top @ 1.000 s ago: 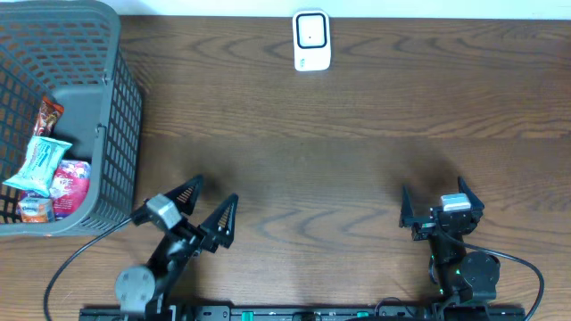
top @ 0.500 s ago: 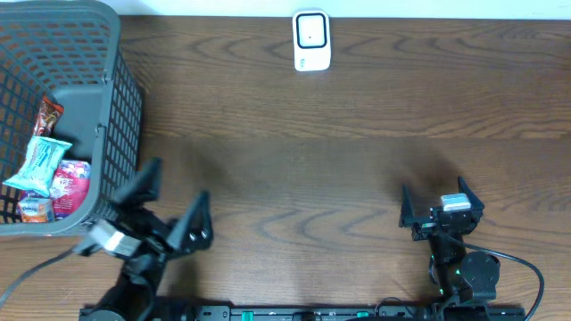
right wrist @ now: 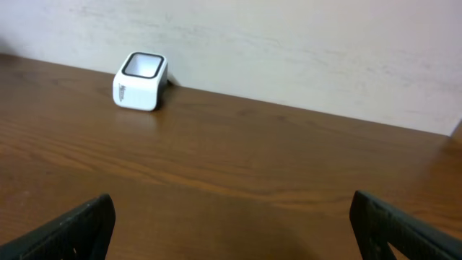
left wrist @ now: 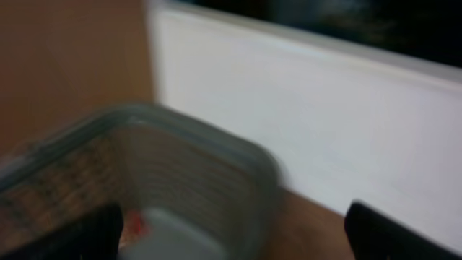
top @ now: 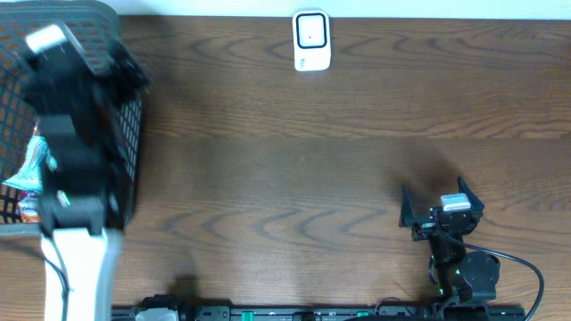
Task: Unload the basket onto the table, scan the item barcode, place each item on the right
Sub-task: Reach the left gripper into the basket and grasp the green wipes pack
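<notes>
Moved: left gripper (left wrist: 231, 232) swung from table front to above basket (top: 134, 116).
Hold: left and right gripper (top: 435, 203) both wide open, empty.
Item: packets (top: 36, 169) inside basket; scanner (top: 311, 40) well apart.
Risk: a fast descent may clip the basket rim.

wooden table (top: 312, 134) with grey basket (top: 132, 147) and white scanner (top: 311, 40)

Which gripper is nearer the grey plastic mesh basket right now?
Left. The left gripper hangs over the grey plastic mesh basket; the right gripper sits far across the wooden table, near its front edge.
</notes>
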Action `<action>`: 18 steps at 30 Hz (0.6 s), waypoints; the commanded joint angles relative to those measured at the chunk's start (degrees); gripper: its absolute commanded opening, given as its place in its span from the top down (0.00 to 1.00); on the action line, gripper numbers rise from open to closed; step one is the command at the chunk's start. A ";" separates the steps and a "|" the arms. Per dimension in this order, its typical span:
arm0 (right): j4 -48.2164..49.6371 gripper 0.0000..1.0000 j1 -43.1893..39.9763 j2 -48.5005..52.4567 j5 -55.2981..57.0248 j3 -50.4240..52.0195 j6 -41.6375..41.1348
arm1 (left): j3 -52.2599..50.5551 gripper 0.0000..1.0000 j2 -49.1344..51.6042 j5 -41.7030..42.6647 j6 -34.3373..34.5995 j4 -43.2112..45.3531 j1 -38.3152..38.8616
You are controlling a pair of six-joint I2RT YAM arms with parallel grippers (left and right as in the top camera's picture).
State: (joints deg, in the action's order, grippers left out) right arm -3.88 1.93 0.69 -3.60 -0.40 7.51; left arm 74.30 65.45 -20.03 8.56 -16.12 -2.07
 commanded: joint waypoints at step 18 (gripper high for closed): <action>-0.24 0.01 -0.44 -0.31 0.09 0.04 -0.79 | 25.07 0.02 24.33 11.91 8.87 -42.77 -28.09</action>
State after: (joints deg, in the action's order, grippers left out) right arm -3.90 1.83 0.69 -3.60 -0.40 7.53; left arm 99.42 89.65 -14.20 17.65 -57.84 -29.93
